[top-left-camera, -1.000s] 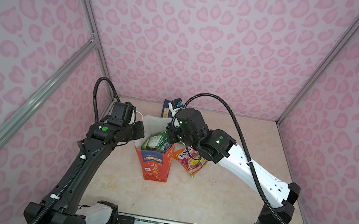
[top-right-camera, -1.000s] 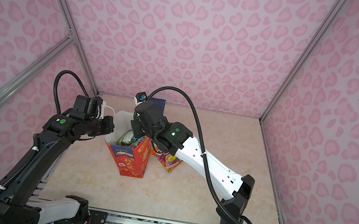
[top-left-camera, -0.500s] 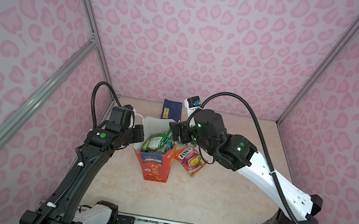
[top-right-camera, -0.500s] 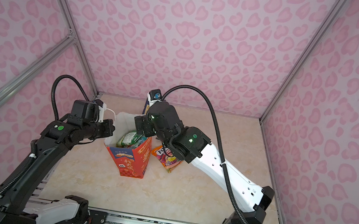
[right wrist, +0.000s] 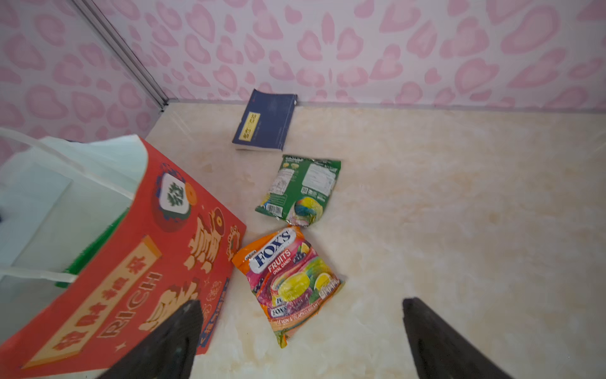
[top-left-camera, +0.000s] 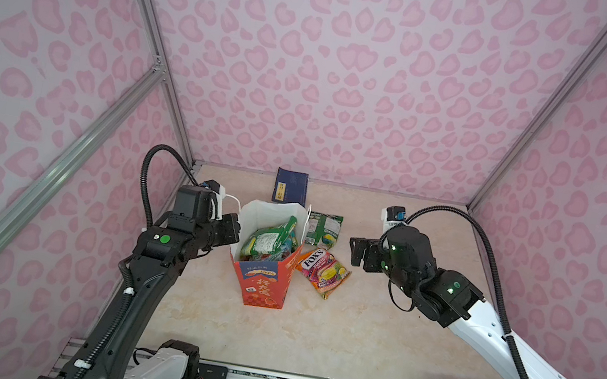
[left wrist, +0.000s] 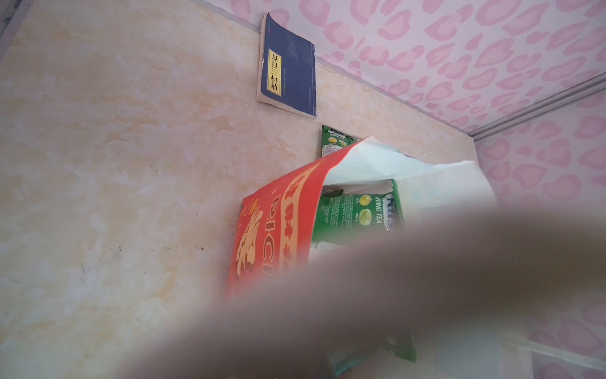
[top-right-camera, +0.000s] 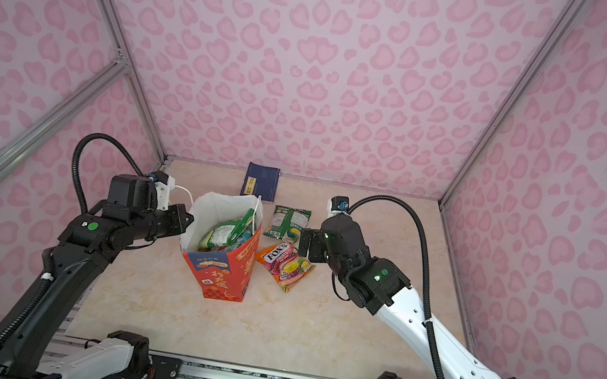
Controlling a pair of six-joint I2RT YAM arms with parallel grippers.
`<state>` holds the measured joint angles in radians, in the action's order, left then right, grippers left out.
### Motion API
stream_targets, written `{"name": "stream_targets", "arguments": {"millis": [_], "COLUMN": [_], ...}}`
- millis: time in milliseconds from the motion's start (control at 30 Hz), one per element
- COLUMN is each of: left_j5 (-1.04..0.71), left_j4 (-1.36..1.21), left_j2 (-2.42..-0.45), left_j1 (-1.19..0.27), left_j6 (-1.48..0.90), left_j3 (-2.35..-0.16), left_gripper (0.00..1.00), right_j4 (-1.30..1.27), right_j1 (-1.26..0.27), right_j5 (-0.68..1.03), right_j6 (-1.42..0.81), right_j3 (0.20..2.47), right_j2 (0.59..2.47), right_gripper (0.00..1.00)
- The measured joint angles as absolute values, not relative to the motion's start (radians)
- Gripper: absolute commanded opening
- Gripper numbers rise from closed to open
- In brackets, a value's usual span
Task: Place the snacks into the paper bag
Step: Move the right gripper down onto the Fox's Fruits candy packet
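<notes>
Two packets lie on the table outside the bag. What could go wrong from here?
The paper bag stands with only the left jaws pinching its rim; a nudge could tip it.
The orange packet lies against it, so the open right jaws may bump the bag.
A green packet inside pokes up near the rim; more may spill.

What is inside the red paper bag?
Snack packets, mostly green, are piled in the paper bag. The ones underneath are covered, so I cannot tell how many there are.
</notes>
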<state>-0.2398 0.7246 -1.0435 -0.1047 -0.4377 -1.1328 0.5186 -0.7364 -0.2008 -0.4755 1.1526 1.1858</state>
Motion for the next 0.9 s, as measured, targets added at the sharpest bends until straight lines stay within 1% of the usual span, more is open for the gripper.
{"name": "stream_targets", "arguments": {"millis": [100,200,367,500,700,900], "left_j5": [-0.259,-0.275,-0.298,-0.308,-0.318,-0.324], "left_j4": [0.712,0.707,0.702,0.697,0.686,0.684], "left_j2": [-1.041,-1.041,-1.042,-1.043,-1.045,-1.045], "left_j1": [-0.099,-0.096,-0.093,-0.091,-0.088,-0.087], "left_j6": [-0.445,-0.445,-0.452,-0.452,-0.452,-0.452], "left_j3": [-1.125,-1.123,-1.12,-1.116,-1.115,-1.113], "left_gripper": [0.05,0.05,0.05,0.05,0.05,0.05], "right_j4": [0.447,0.373,0.245,0.165,0.09,0.029], "right_j1": [-0.665,-0.625,-0.575,-0.569,-0.555,-0.557], "right_j5": [-0.137,-0.069,-0.001,0.052,0.108,0.158], "right_j6": [-0.527,-0.566,-0.615,-0.64,-0.666,-0.709], "right_j3": [1.034,0.949,0.871,0.859,0.911,0.912], "right_j2": [1.19,1.209,1.296,1.401,1.563,1.663], "right_gripper": [0.98,0.97,0.97,0.98,0.98,0.98]}}
